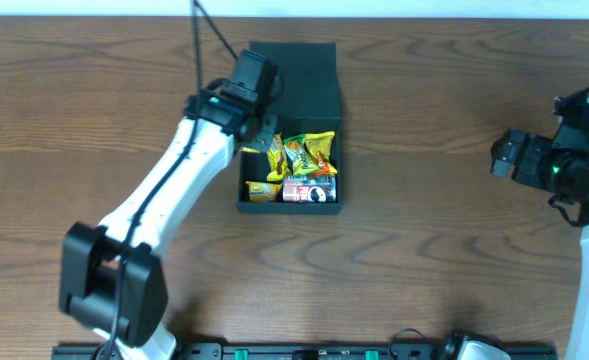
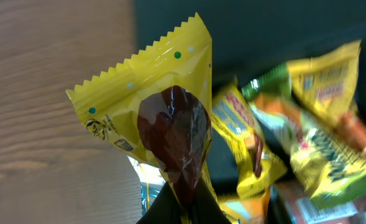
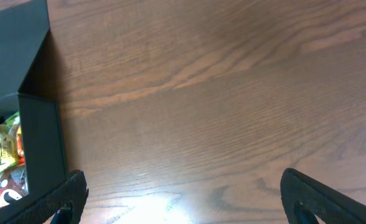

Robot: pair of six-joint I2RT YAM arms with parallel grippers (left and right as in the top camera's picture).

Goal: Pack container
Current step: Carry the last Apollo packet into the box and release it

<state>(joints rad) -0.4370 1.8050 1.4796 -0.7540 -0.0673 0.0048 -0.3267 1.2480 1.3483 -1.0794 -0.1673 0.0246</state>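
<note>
Overhead view: container [image 1: 296, 75] sits mid-table [image 1: 454, 250], flap lid open and lying flat behind it. Left gripper [image 1: 261, 140] hangs over container's left edge. Right gripper [image 1: 502, 155] well apart, off to container's right. Snack packets [image 1: 309, 152] piled in container's near half.

Left wrist view shows grip that overhead cannot: left gripper clamped narrow on bottom edge of yellow packet [image 2: 164, 118], which straddles line between wood and dark container interior.

Right wrist view: right gripper jaws spread wide, nothing between them, container at far left.
</note>
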